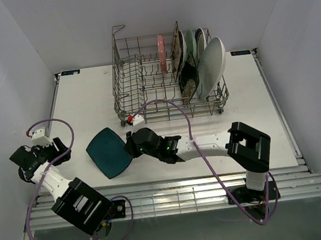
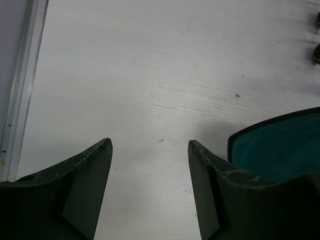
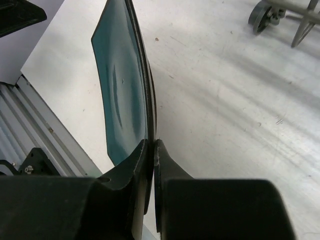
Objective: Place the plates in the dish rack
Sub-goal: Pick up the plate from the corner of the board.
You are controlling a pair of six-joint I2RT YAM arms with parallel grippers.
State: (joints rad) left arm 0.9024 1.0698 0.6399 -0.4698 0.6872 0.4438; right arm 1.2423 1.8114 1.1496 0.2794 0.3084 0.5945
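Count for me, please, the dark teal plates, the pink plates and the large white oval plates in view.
dark teal plate: 1, in the right gripper
pink plate: 1, in the dish rack
large white oval plate: 1, in the dish rack
Total: 3

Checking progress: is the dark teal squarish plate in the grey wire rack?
Out. The right gripper grips the dark teal plate by its rim, short of the rack.
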